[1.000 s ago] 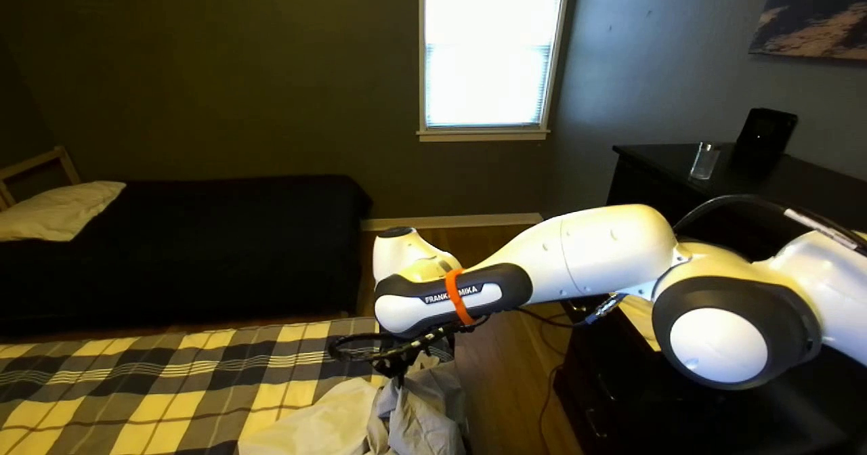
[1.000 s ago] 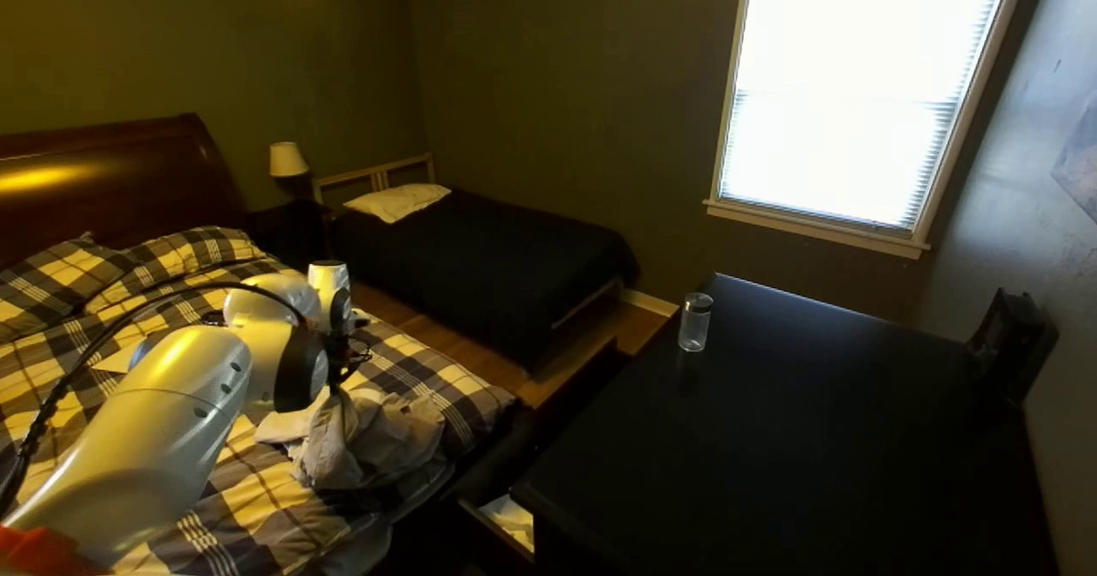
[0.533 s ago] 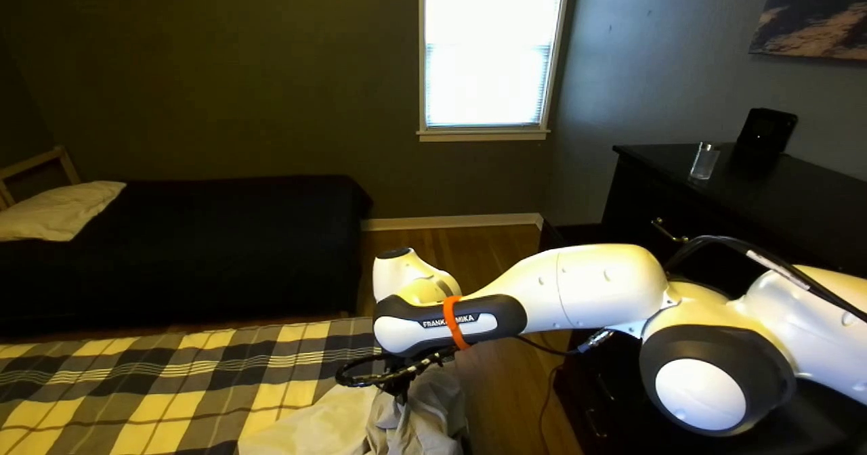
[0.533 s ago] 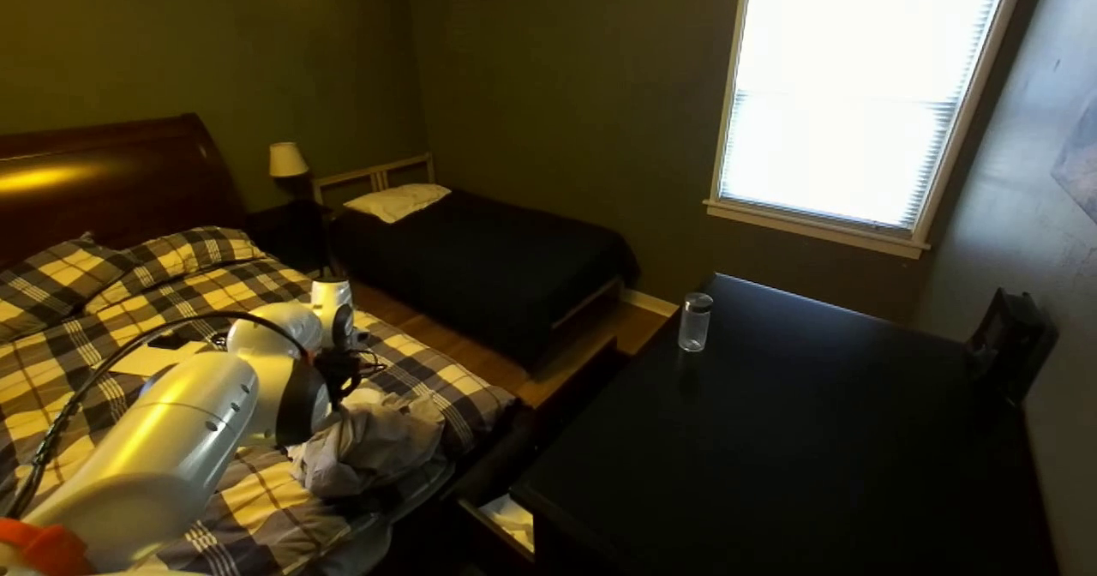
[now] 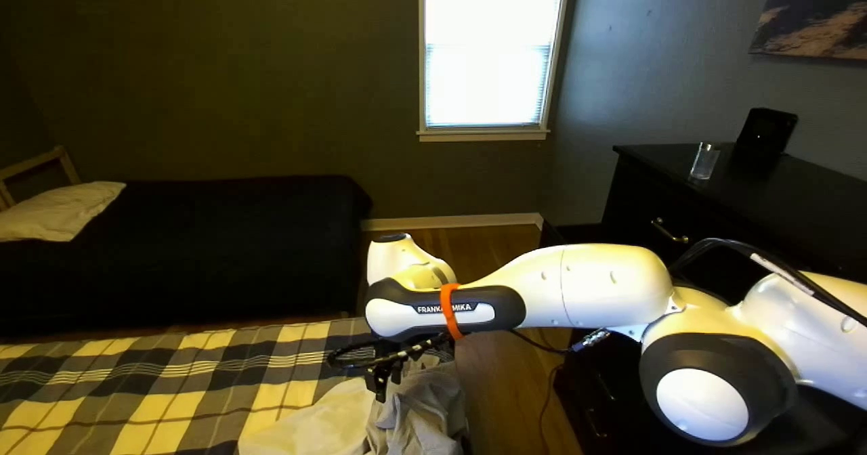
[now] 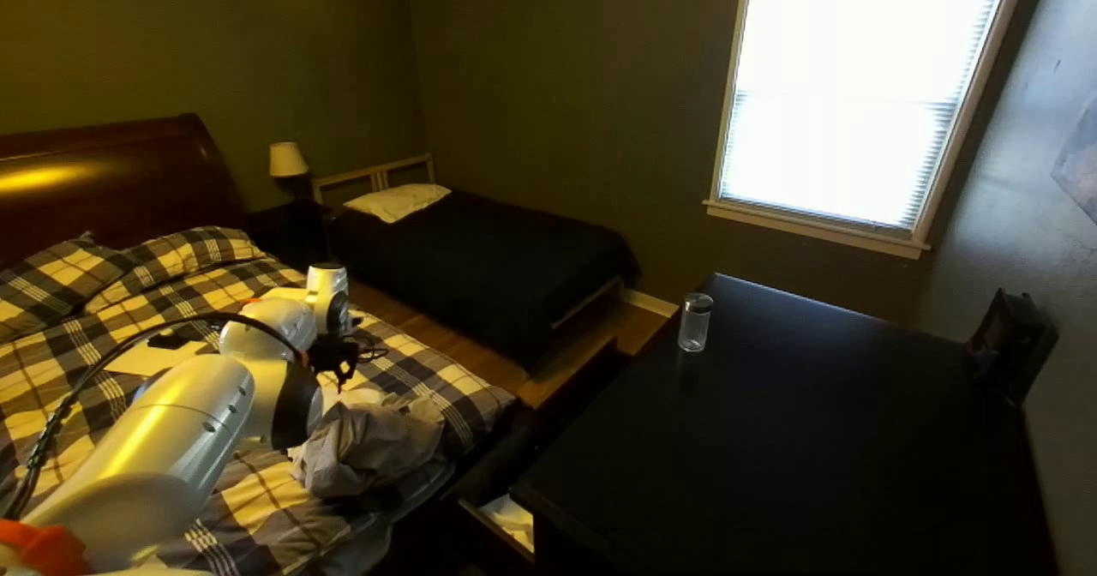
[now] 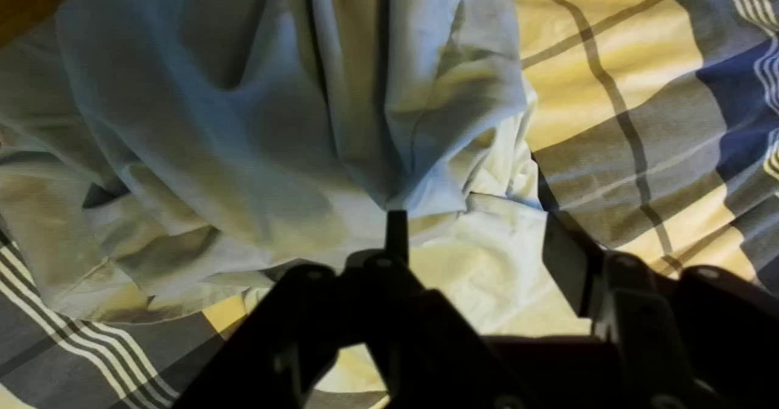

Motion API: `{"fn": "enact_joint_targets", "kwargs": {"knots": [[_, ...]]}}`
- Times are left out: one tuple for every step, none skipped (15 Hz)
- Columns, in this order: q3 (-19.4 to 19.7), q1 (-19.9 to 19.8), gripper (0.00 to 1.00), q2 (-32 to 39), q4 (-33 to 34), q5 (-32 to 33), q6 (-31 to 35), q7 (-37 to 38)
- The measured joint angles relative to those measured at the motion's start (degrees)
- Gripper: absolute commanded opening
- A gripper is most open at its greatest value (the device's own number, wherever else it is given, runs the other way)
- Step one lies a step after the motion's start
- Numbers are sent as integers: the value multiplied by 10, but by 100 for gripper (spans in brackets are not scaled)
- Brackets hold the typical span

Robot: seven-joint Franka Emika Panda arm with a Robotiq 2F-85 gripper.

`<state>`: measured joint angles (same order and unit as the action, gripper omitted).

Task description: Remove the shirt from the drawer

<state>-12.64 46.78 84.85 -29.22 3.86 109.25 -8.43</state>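
Note:
The shirt, a crumpled light grey cloth, lies heaped at the corner of the plaid bed in both exterior views. It fills much of the wrist view, where its folds rise in front of the jaws. My gripper is open just over the cloth, the two fingers well apart with no fabric pinched between them. Whether a fingertip still brushes the shirt I cannot tell. In an exterior view the gripper points down above the heap. The drawer stands pulled out of the black dresser with something whitish inside.
The black dresser carries a glass jar and a dark framed object. A strip of wooden floor parts bed and dresser. A yellowish sheet with a black item lies on the bed. Beyond is a dark-covered bed.
My gripper came down with the pinched shirt, then its jaws opened and let it go. The cloth peak has sunk into the heap, and the gripper has risen slightly.

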Motion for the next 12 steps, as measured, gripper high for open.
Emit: {"fn": "enact_joint_targets", "kwargs": {"knots": [[-1, 2, 99, 0, 13, -7, -15, -1], [-1, 4, 100, 0, 26, -14, -30, -1], [-1, 6, 100, -1, 39, -20, -48, 1], [-1, 6, 100, -7, 43, -28, -65, 8], [0, 6, 100, -16, 42, -34, -85, 22], [1, 5, 100, -27, 42, -37, -108, 38], [1, 4, 100, -40, 42, -43, -135, 53], [1, 3, 100, -55, 42, -50, -165, 63], [1, 1, 99, -70, 42, -54, -200, 73], [3, -1, 100, -85, 42, -54, -239, 81], [6, -2, 100, -102, 42, -54, -282, 91], [9, -3, 100, -116, 41, -54, -322, 100]]}}
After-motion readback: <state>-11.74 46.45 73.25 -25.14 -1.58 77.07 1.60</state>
